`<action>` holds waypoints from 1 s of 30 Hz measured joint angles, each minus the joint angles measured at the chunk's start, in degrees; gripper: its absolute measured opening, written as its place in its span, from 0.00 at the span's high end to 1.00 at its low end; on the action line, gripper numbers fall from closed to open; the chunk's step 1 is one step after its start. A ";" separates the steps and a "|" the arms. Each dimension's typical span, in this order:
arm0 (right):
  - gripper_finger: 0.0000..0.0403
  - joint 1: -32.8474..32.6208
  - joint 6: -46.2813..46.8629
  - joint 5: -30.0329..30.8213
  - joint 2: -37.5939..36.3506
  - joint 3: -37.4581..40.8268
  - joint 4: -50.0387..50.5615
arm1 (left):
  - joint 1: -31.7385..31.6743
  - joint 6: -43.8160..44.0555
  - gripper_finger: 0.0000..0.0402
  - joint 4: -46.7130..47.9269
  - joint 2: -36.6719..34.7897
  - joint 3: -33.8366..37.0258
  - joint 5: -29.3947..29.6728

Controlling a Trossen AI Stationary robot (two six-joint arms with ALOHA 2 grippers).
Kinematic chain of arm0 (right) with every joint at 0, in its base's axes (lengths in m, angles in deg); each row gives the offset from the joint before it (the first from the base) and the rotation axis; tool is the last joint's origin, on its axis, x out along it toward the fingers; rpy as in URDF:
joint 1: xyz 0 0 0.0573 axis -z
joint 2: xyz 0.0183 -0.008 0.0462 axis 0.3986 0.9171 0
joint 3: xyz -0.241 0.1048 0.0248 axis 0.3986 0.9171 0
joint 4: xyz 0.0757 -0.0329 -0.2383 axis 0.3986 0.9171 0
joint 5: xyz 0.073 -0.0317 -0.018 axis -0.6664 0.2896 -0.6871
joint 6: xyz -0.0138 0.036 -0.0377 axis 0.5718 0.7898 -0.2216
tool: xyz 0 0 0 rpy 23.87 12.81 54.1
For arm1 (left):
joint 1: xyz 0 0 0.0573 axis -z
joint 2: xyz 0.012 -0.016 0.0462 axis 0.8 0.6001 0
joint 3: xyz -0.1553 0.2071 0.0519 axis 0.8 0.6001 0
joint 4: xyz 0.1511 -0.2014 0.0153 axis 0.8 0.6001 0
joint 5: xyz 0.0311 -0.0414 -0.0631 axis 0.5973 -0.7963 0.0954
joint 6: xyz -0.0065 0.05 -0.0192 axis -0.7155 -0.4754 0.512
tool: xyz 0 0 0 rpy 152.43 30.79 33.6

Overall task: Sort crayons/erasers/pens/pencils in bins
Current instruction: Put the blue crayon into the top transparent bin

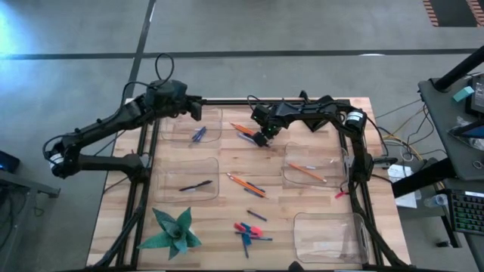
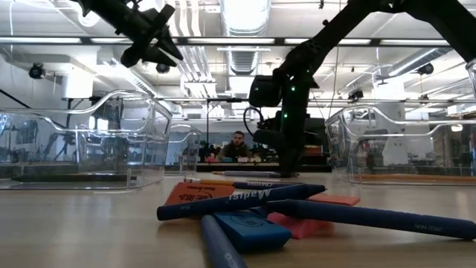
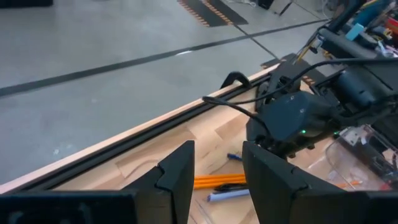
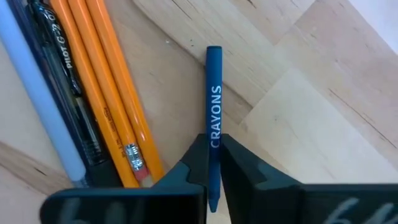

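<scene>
My right gripper is down at the table's far middle, shut on a blue crayon marked CRAYONS. Beside it lie orange pencils, a black pen and a light-blue pen; the pile also shows in the high view. My left gripper is open and empty, raised above the far-left bin. The pink-red and blue erasers lie with blue crayons near the front middle. My right gripper pinches the blue crayon between its two fingers near the crayon's pointed end, one finger on each side, across the stick. The longer part sticks out past the fingertips. The crayon still rests on the wood.
The far-left bin holds blue sticks, the left-middle bin a black pen, the right-middle bin an orange pencil; a fourth bin stands near right. Two pencils lie mid-table. A green leafy plant sits near left.
</scene>
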 joint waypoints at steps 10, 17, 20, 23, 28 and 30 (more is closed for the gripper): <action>0.96 0.04 -0.88 0.50 -2.57 -2.94 -1.60 | 0.07 -2.20 0.70 -3.79 0.00 1.21 -0.52; 0.97 -0.40 -2.75 -4.84 -8.86 -3.18 -9.31 | 0.44 -3.65 0.70 -10.92 0.09 2.64 -7.23; 0.97 -1.03 -5.11 -9.27 -13.04 -3.20 -16.12 | 0.50 -4.61 0.70 -15.94 0.09 3.83 -11.37; 0.97 -1.91 -8.92 -14.36 -16.89 -3.20 -22.86 | 0.82 -5.07 0.70 -22.90 0.09 5.82 -15.55; 0.97 -4.14 -14.58 -18.14 -23.10 -3.29 -29.74 | 1.23 -6.47 0.70 -31.96 0.09 9.02 -18.94; 0.97 -4.86 -15.74 -18.18 -24.94 -3.31 -29.91 | 1.31 -6.45 0.70 -35.52 0.09 10.41 -18.98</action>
